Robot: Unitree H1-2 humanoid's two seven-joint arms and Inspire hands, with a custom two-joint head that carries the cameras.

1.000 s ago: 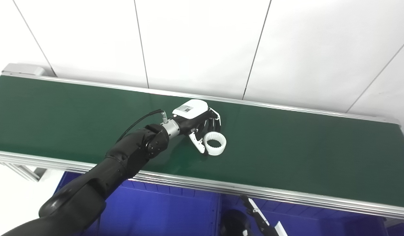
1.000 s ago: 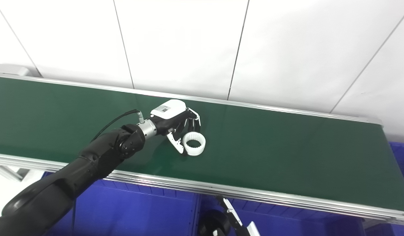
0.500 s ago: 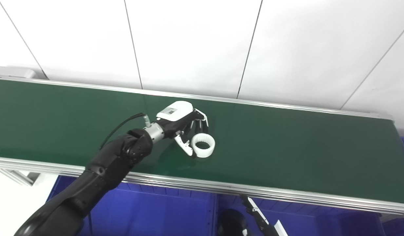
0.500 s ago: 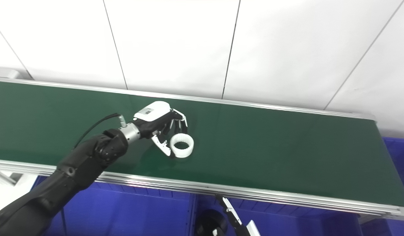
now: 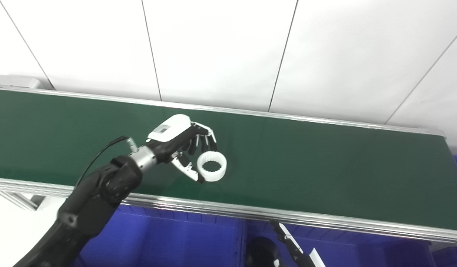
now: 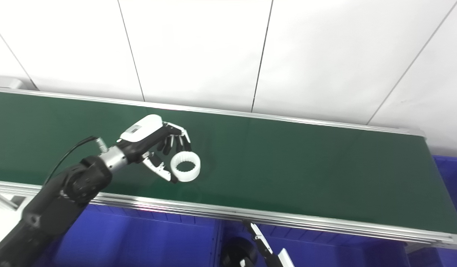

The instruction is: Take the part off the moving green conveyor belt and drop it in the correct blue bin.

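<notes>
A white toothed ring (image 5: 211,167) is pinched between the thumb and fingers of my left hand (image 5: 178,142), which is shut on it. The ring hangs just above the green conveyor belt (image 5: 324,167), near the belt's front rail. The left arm comes in from the bottom left, over the rail. Below the belt's front edge, my right hand (image 5: 287,244) shows only in part, with one pale finger pointing up. It is open.
Blue bins lie below the conveyor's front rail: one on the left (image 5: 176,241) and one on the right (image 5: 361,252), with a divider wall between them. Another blue bin corner (image 6: 449,167) shows past the belt's right end. White wall panels stand behind.
The left hand has drawn back to the left and toward the front rail, carrying the ring, which now sits off the belt. The right hand has stayed put.
</notes>
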